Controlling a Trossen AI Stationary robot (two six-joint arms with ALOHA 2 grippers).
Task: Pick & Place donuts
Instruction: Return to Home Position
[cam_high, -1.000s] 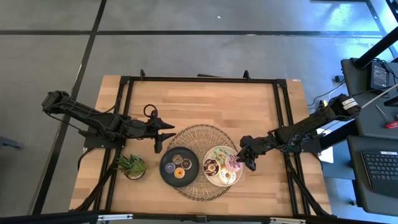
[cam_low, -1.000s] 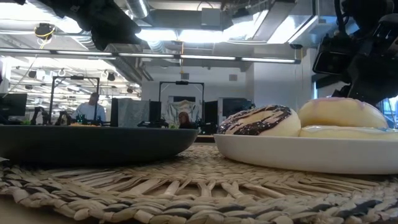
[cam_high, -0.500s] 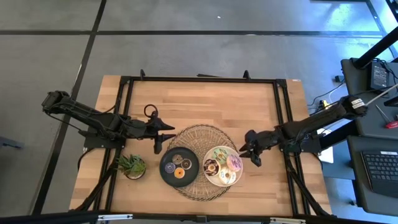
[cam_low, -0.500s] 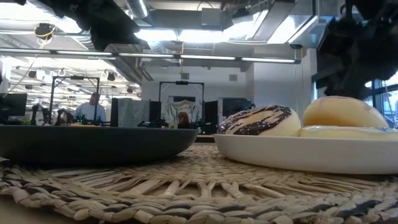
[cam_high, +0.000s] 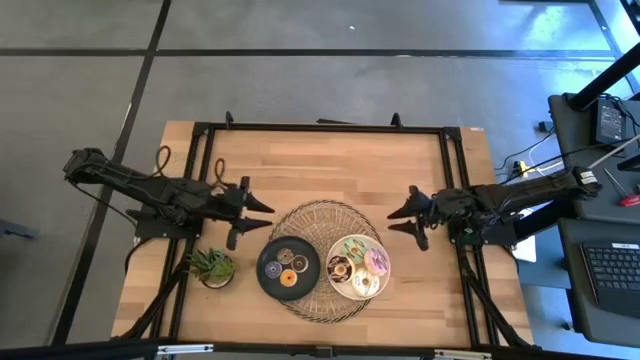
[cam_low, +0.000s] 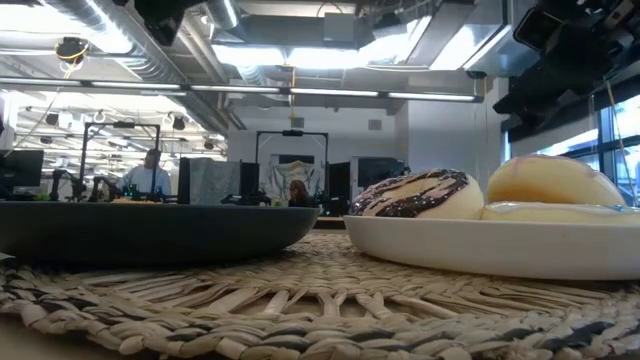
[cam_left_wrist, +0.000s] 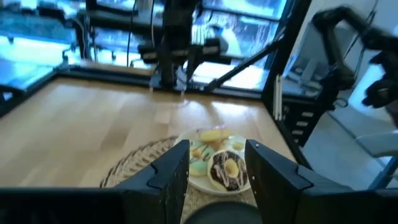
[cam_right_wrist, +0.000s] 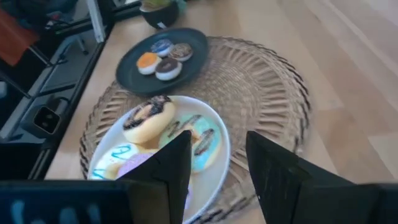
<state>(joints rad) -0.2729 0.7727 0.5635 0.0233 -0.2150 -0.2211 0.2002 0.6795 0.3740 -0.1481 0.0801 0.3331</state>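
Big donuts (cam_right_wrist: 146, 118) are lying on the white plate (cam_right_wrist: 217, 121), minis (cam_right_wrist: 168, 67) on the black plate (cam_right_wrist: 196, 40); left gripper (cam_left_wrist: 217, 146) and right gripper (cam_right_wrist: 217, 135) are hovering spread, empty, beside the mat (cam_high: 310, 215), with only homing seemingly left.

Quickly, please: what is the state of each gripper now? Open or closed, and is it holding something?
Left gripper: open, holding nothing.
Right gripper: open, holding nothing.

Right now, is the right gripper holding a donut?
No, the right gripper is open, with nothing in it.
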